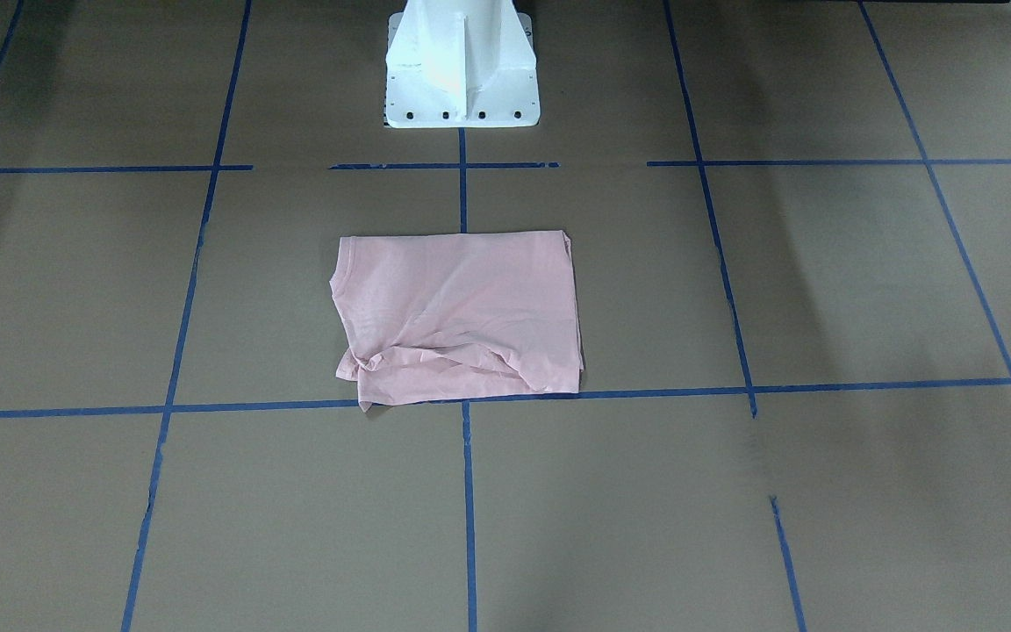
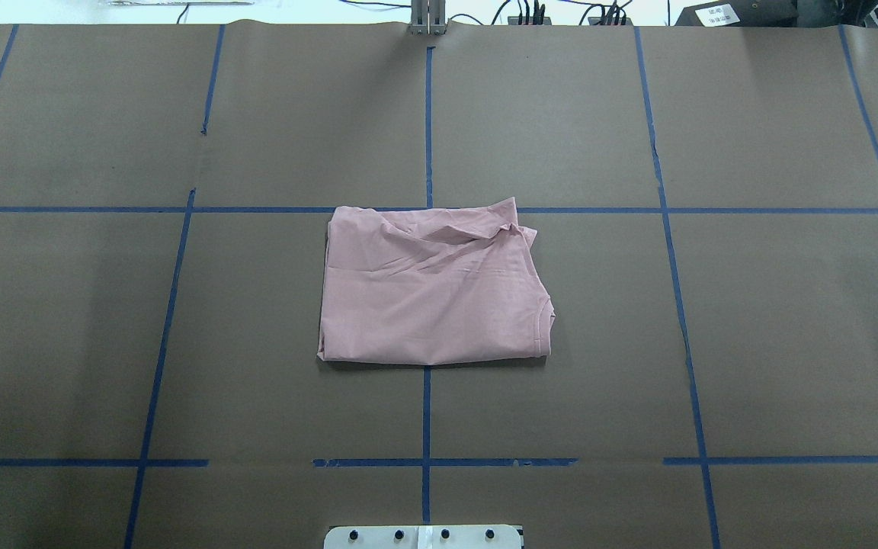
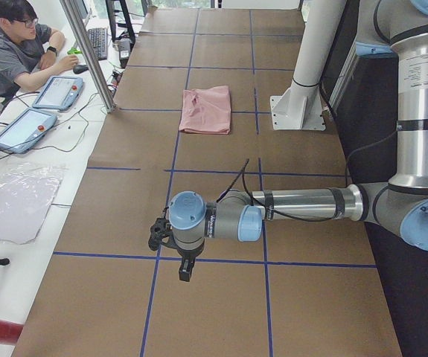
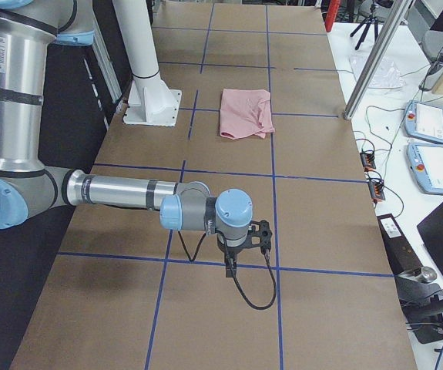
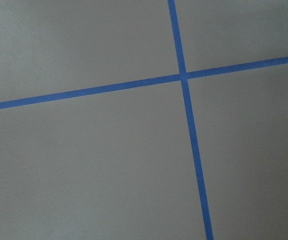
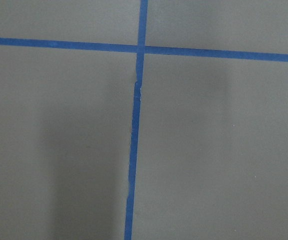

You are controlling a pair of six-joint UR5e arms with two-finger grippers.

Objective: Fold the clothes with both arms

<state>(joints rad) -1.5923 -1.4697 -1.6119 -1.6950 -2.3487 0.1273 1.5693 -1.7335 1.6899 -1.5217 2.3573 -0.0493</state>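
In the front-facing view the T-shirt (image 1: pixel 462 316) lies folded into a rough rectangle at the middle of the brown tabletop (image 1: pixel 821 281), near the white pedestal (image 1: pixel 460 66). Its plain side is up and it lies across the centre line of blue tape (image 1: pixel 464 193). The corner farthest from the pedestal on the view's left is bunched. No arm shows here. Judging by the compact packet, the folding looks finished or nearly so.

The overhead view shows the same packet, with the ribbed neck at its right edge and wrinkles along its far edge. Again both arms are out of frame.

From the left end, the left arm (image 3: pixel 303 202) reaches low over the near tabletop, well apart from the shirt. Its end effector (image 3: pixel 186 266) points down beside a tape crossing, and I cannot tell whether its fingers are apart or together. It probably hangs there to leave the cloth unobstructed. A person (image 3: pixel 13 52) sits at a side desk.

From the right end, the right arm (image 4: pixel 121 191) mirrors that pose. I cannot judge the state of its end effector (image 4: pixel 230 264) either.

Both wrist views show only bare paper and crossed tape.
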